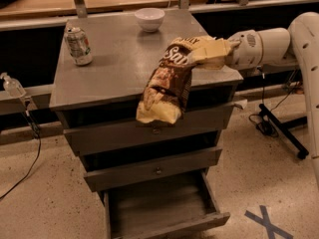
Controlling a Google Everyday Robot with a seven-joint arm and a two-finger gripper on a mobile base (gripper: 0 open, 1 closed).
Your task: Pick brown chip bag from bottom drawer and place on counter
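The brown chip bag [167,83] hangs from my gripper [223,50] at the right front corner of the counter [114,63]. Its pale-yellow top end is pinched in the gripper. Its lower end droops over the counter's front edge, in front of the top drawer. My white arm [279,41] reaches in from the right. The bottom drawer [169,227] is pulled open below and shows nothing inside.
A silver soda can [79,45] stands at the counter's back left. A white bowl [149,19] sits at the back middle. A clear bottle [12,86] is on the left. Cables and a black stand foot [281,131] lie on the floor at right.
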